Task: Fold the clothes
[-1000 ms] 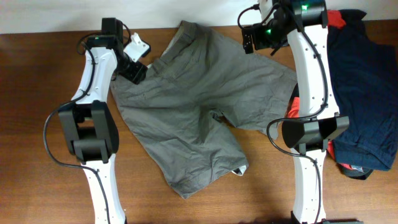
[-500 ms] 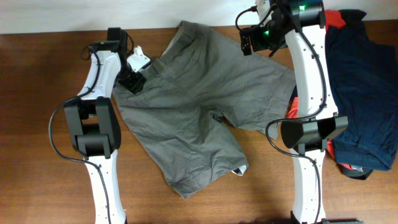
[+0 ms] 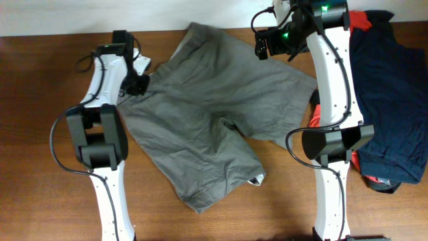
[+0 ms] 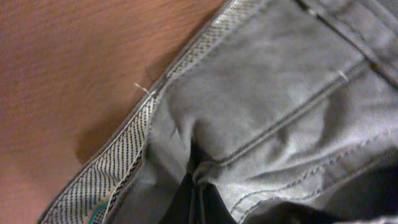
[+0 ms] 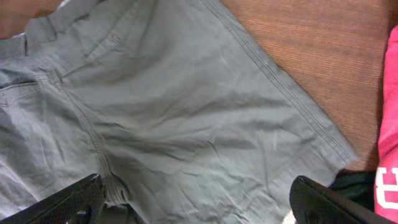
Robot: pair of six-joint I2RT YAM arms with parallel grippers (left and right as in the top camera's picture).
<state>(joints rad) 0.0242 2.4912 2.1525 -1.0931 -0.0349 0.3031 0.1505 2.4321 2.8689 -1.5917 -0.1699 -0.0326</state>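
The grey-khaki shorts lie spread flat on the wooden table, waistband at the back left and two legs toward the front and right. My left gripper sits at their left waist edge. In the left wrist view it is shut on a small fold of the shorts, next to the striped inner waistband lining. Over the far right leg, my right gripper hangs open. In its own view the gripper has both fingers wide apart above the cloth, holding nothing.
A dark navy garment lies piled at the right, beside the right arm. A red printed T-shirt shows beneath it and at the right edge of the right wrist view. Bare wood lies in front of the shorts.
My left gripper came down onto the shorts' left waist edge and shut on the fabric. That edge has bunched slightly. My right gripper has crept a little to the left, still open.
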